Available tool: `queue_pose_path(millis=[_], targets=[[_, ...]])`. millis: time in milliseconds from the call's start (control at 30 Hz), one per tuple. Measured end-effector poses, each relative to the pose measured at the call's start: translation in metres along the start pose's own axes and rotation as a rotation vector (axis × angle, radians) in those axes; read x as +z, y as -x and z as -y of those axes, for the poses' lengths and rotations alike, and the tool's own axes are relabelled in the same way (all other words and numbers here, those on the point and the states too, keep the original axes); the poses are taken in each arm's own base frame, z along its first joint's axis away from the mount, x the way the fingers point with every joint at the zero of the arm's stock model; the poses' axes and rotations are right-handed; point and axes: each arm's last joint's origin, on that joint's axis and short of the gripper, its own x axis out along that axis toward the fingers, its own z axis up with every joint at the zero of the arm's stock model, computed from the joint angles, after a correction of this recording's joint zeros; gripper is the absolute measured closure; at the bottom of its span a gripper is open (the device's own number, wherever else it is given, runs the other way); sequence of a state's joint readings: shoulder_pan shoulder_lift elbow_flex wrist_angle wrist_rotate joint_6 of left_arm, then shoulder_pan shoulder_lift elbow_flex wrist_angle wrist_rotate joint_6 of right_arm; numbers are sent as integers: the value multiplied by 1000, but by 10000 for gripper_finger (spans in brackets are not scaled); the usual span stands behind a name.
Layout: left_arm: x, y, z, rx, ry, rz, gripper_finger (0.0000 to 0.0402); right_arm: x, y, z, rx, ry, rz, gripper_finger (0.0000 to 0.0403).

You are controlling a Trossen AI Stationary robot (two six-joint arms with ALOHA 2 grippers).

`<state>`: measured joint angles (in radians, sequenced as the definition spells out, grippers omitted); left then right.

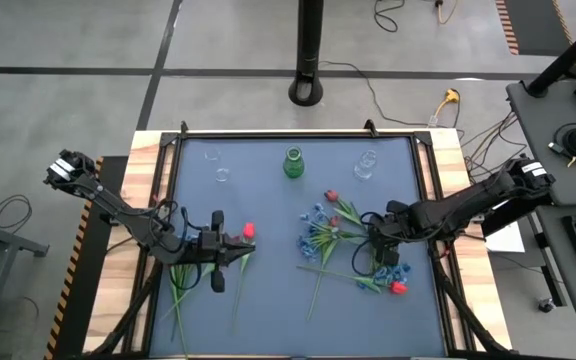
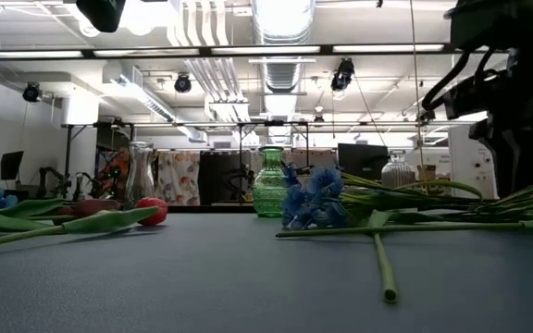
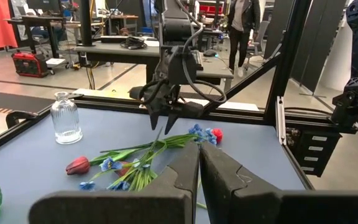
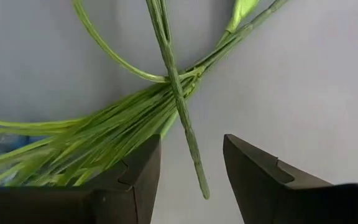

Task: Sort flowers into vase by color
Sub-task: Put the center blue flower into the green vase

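Right pincer [image 4: 191, 171] open astride a green stem [image 4: 180, 106] beside the flower pile [image 1: 353, 245]: light, slender, bendy; grip mid-stem. Left pincer [image 3: 199, 163] closed.

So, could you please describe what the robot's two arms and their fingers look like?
Both arms are dark, slender and multi-jointed, with black cables looping along the links and pale labels near their bases. The left gripper and right gripper each end in two blocky, matte dark-grey fingers with stepped inner edges.
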<state>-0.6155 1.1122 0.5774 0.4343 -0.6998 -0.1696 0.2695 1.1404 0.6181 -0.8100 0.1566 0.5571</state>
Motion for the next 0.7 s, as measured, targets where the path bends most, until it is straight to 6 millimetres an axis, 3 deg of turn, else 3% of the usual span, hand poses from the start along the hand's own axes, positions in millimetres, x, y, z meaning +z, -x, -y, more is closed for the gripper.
queue_pose_path(millis=[233, 400, 467, 700], targets=[[0, 0, 0, 0, 0, 0, 401, -1, -16, -2, 5, 2, 9, 286], [0, 0, 0, 0, 0, 0, 401, -1, -20, -3, -16, 9, -25, 364], [0, 0, 0, 0, 0, 0, 401, 3, -17, -5, -8, 19, -11, 385], [0, 0, 0, 0, 0, 0, 401, 15, 14, -7, -86, 25, -26, 390]])
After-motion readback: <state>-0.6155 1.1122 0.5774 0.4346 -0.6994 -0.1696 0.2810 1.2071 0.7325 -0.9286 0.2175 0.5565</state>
